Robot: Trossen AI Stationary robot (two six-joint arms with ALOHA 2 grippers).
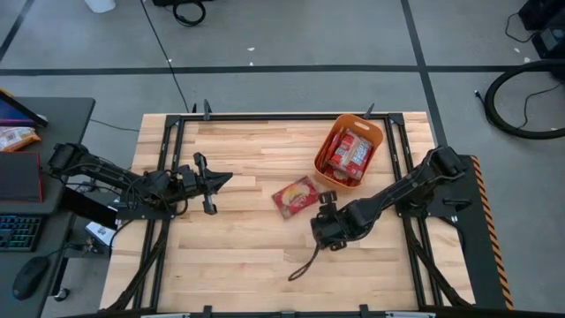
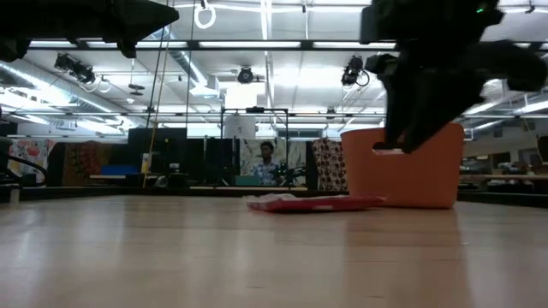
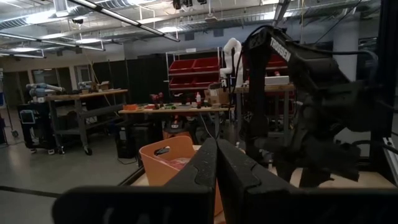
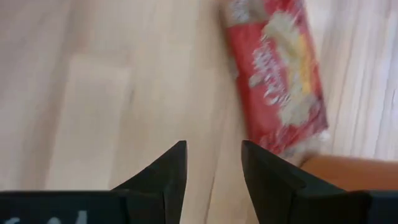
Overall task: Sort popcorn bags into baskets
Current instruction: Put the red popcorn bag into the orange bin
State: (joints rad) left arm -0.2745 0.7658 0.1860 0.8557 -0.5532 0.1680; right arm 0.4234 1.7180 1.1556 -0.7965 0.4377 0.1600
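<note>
One red popcorn bag with a cream-yellow graphic (image 1: 297,196) lies flat on the wooden table, just near-left of the orange basket (image 1: 372,132). Several more red bags lie inside the basket (image 1: 350,152). My right gripper (image 1: 325,201) is open and hovers above the table by the loose bag's right end, touching nothing. In the right wrist view the bag (image 4: 283,74) shows ahead of the open gripper (image 4: 213,149). My left gripper (image 1: 214,181) is shut and waits at the table's left, raised; its wrist view shows it closed (image 3: 216,163). In the low view the bag (image 2: 312,203) rests in front of the basket (image 2: 411,171).
A dark cable loop (image 1: 305,261) hangs onto the table near the right arm (image 1: 397,190). Bare wood lies at the table's middle and near side. A desk with a keyboard and mouse stands left of the table (image 1: 26,230). A person sits far behind (image 2: 267,158).
</note>
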